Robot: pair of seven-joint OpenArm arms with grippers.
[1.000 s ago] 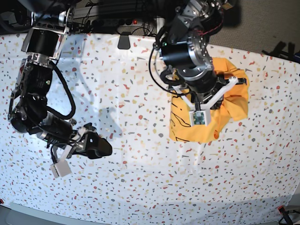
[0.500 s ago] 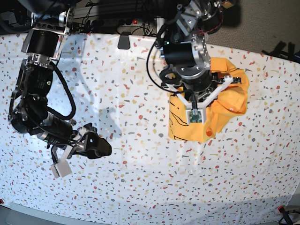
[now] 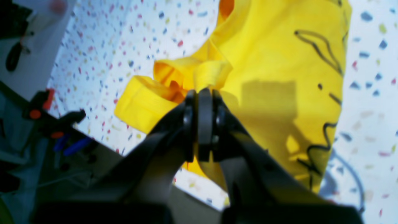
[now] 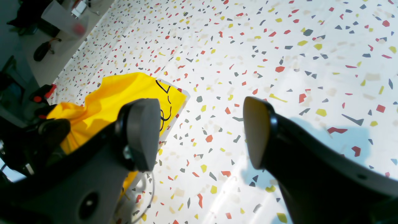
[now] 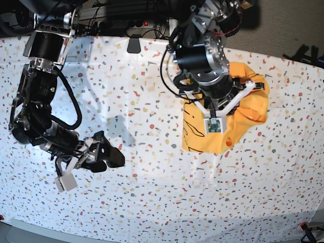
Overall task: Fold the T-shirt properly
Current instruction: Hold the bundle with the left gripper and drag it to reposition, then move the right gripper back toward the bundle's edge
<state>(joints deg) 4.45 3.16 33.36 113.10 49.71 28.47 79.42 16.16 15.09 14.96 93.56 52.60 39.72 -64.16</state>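
The orange-yellow T-shirt (image 5: 196, 137) lies crumpled at the right of the table, black lettering showing along its left edge. My left arm (image 5: 205, 71) hangs over it and hides its middle. In the left wrist view the left gripper (image 3: 200, 121) is shut on a bunched fold of the T-shirt (image 3: 273, 62), close to a rolled sleeve. My right gripper (image 5: 112, 158) hovers over bare cloth at the left, well away from the shirt. In its own view the right gripper (image 4: 199, 133) is open and empty, with the T-shirt (image 4: 124, 90) beyond its left finger.
A white speckled tablecloth (image 5: 152, 202) covers the table. Cables and a power strip (image 5: 136, 23) line the back edge, with a dark mount (image 5: 133, 44) on the cloth below them. Orange-and-black clamps (image 3: 40, 105) sit at the table edge near the shirt.
The right gripper's jaws have spread wide apart. The left arm shifted slightly and the shirt's bunched right side moved with it.
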